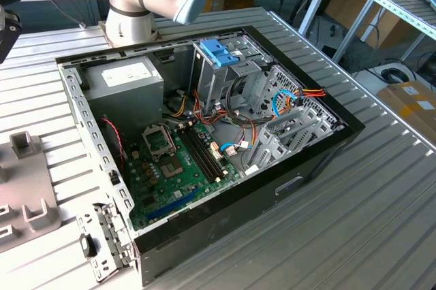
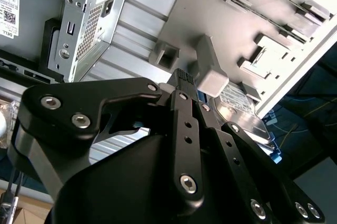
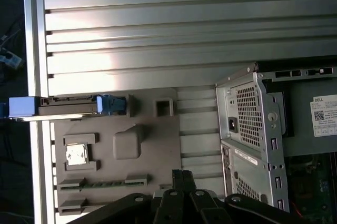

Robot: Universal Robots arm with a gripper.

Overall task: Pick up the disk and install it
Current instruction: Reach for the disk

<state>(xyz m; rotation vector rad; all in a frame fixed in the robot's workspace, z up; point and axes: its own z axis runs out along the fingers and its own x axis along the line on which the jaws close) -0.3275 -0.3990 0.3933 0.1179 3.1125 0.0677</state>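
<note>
Looking down through the first wrist view, I see the disk (image 3: 68, 107) edge-on: a thin grey slab with blue carrier plastic at both ends. It stands in a slot along the far edge of the grey fixture tray (image 3: 152, 145), right at the rim of the ribbed metal table (image 3: 158, 34). The second wrist view gives me what that one cannot, namely the disk's broad face (image 2: 245, 113). It is bright metal with a white label of black print, with a strip of blue at its lower edge, partly hidden behind one of the tray's grey blocks. In the first wrist view the gripper (image 3: 182, 174) hangs over the near side of the tray, well apart from the disk. Its two black fingertips are drawn together with nothing between them. The rear of the computer case (image 3: 274, 145) sits just beside the tray. The exterior view shows me the case's open interior instead: the green motherboard (image 1: 177, 167), the grey power-supply box (image 1: 126, 89), and the metal drive cage with its blue handle (image 1: 219, 52). Behind the case stands the arm's pale base (image 1: 133, 11).
</note>
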